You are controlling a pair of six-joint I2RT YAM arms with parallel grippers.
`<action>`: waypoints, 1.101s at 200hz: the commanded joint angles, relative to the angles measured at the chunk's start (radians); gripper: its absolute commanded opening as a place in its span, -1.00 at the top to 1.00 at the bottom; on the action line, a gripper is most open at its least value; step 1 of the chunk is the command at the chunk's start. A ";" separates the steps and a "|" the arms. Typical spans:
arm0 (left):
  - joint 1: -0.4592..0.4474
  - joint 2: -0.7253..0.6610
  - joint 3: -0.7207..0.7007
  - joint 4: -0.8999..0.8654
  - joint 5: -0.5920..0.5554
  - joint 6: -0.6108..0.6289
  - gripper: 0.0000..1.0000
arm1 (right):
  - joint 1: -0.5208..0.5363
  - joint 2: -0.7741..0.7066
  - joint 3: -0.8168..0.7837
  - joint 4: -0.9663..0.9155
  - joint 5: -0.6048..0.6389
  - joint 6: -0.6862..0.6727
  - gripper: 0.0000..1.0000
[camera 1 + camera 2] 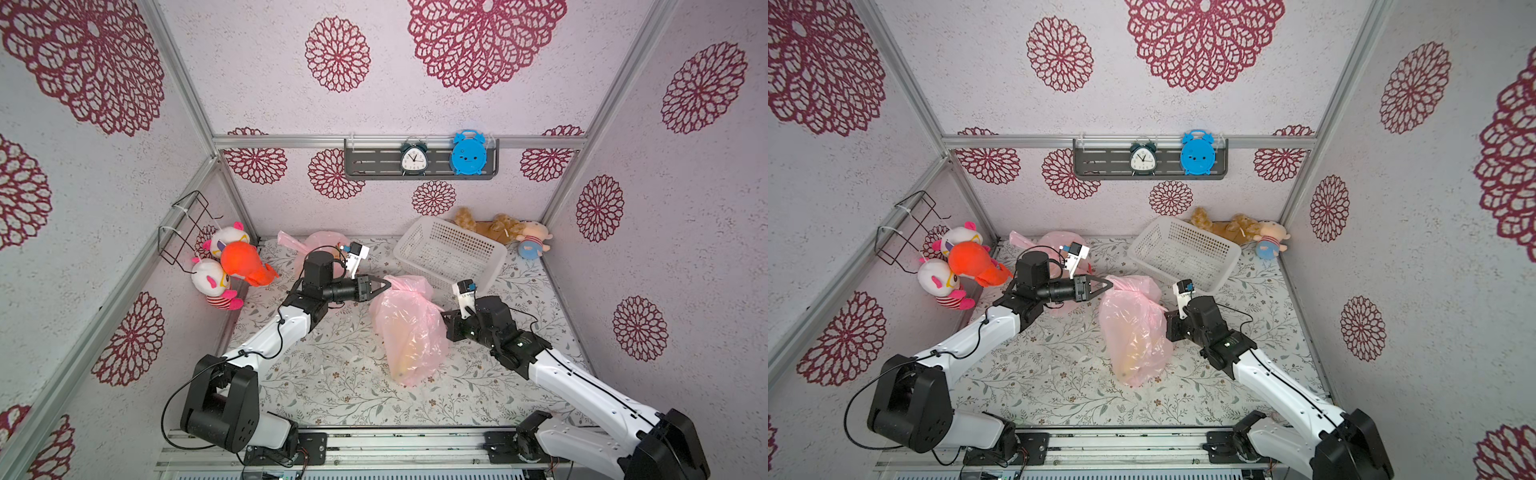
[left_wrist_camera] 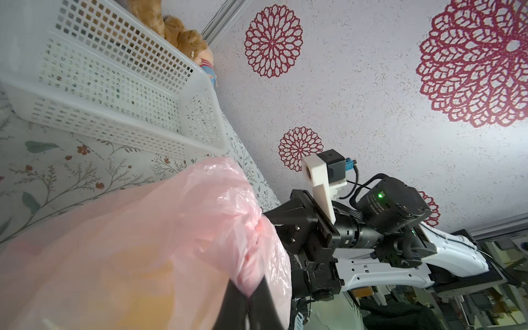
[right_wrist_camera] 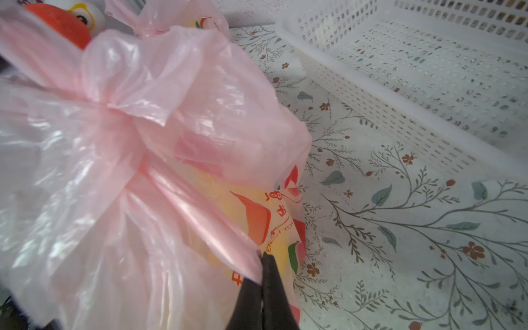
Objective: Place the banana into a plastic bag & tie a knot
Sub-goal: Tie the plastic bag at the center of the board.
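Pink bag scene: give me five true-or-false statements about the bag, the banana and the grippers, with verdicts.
1. The banana is inside the pink bag. True.
2. The pink bag sits in the white basket. False: it is on the table, beside the basket.
3. The left gripper and the right gripper are both shut on the pink bag. True.
4. The blue clock lies on the table. False: it stands on the wall shelf.
5. Only one pink bag is in view. False: a second bag lies behind the left arm.
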 commanded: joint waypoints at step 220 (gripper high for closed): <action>-0.122 -0.126 0.226 -0.588 -0.404 0.245 -0.09 | -0.002 -0.006 0.012 0.029 -0.097 -0.047 1.00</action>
